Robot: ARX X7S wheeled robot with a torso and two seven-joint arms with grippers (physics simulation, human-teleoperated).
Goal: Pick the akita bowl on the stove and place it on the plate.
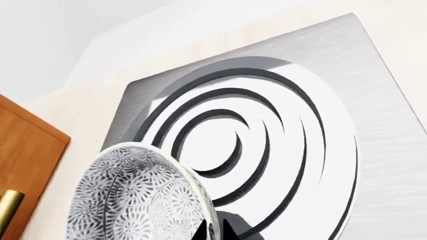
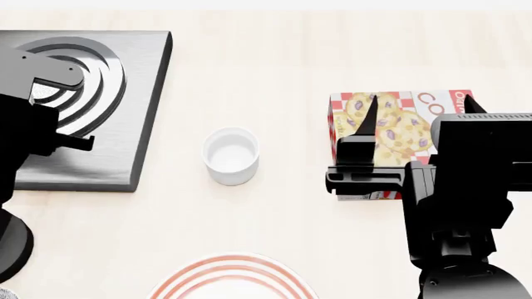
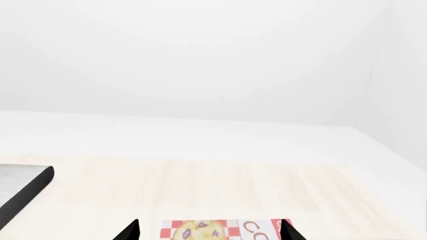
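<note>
The only lettering you could read was the red "CO" on the cookie box [image 2: 399, 128] lying on the desk [image 2: 275, 62], cut off by the right arm in the head view and by the frame edge in the right wrist view.

Pale wooden table [image 3: 220, 185] under a plain white wall. The stove [image 3: 20, 187] corner shows as a dark-edged grey slab. Two black fingertips [image 3: 130, 231] of the right gripper [image 3: 208, 231], spread apart, frame a red-checked cookie box [image 3: 220, 229]
</note>
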